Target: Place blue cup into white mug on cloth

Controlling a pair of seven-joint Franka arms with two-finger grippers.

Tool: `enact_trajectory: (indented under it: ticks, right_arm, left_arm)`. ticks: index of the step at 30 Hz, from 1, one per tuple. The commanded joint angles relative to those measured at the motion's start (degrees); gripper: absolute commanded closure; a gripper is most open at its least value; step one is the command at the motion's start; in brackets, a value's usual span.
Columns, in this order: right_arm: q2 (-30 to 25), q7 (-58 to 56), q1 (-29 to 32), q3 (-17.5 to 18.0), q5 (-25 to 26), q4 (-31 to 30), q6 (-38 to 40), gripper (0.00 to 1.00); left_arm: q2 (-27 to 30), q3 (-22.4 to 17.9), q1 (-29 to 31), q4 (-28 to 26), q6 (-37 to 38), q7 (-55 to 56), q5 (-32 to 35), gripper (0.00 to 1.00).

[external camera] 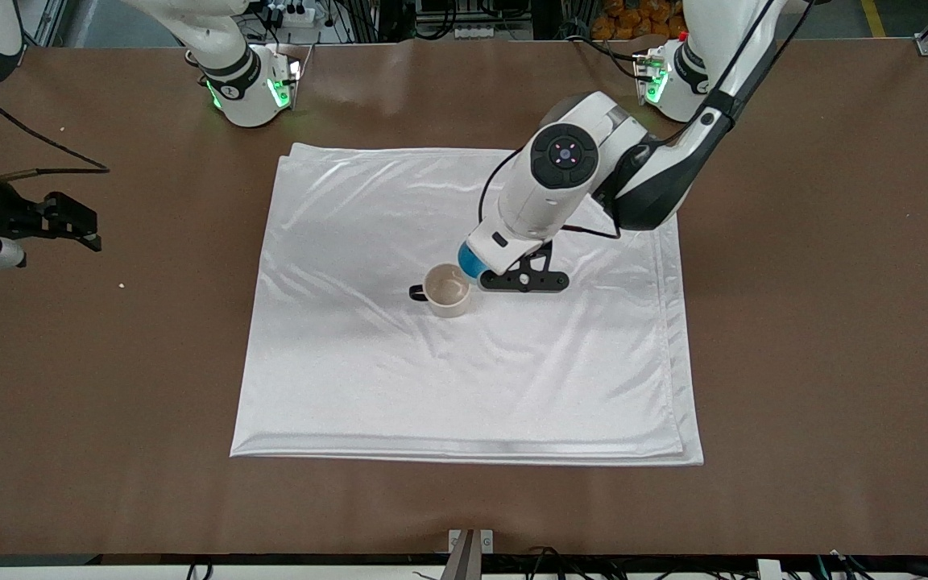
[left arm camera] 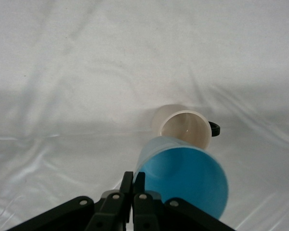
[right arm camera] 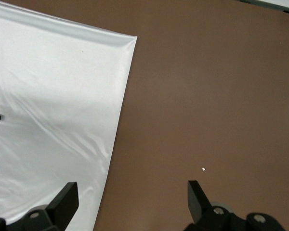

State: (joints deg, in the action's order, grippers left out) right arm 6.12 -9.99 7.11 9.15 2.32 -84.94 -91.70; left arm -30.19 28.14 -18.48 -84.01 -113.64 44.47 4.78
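Right now the small off-white mug with a short dark handle (external camera: 448, 291) stands upright on the big shiny white folded cloth (external camera: 464, 379) spread on the brown tabletop (external camera: 818, 322). Just above and beside its rim, the left claw (left arm camera: 133, 182) pinches the wall of the tilted light-blue handleless cup (left arm camera: 183, 178). Over bare tabletop at the right arm's end, the right claw (right arm camera: 130, 197) waits, spread wide.

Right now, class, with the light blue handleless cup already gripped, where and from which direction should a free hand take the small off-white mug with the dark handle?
Grip the off-white mug by its rim wall, coming from above: it stands upright and open-topped on the white cloth. Pick the wall away from the light blue cup, which the left hand holds close beside it.
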Motion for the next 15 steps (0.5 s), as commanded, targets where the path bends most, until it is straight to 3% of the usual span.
enact_trajectory:
  ticks: [1, 9, 15]
  right_arm:
    - [0.4, 6.4, 0.7, 0.8, -1.4, 0.7, -0.6, 0.00]
    - [-0.8, 14.4, 0.4, 1.1, -1.1, -0.7, -0.2, 0.00]
    - [-5.6, 16.8, 0.5, 1.1, -0.9, -8.2, -3.9, 0.00]
  left_arm:
    - [-2.0, -4.2, -5.8, 1.0, -2.6, 2.6, 1.4, 1.00]
    - [-5.5, -9.3, -11.5, 3.4, -5.1, 3.0, 1.3, 1.00]
    - [-7.5, -9.7, -11.8, 5.0, -5.5, 2.8, 1.3, 1.00]
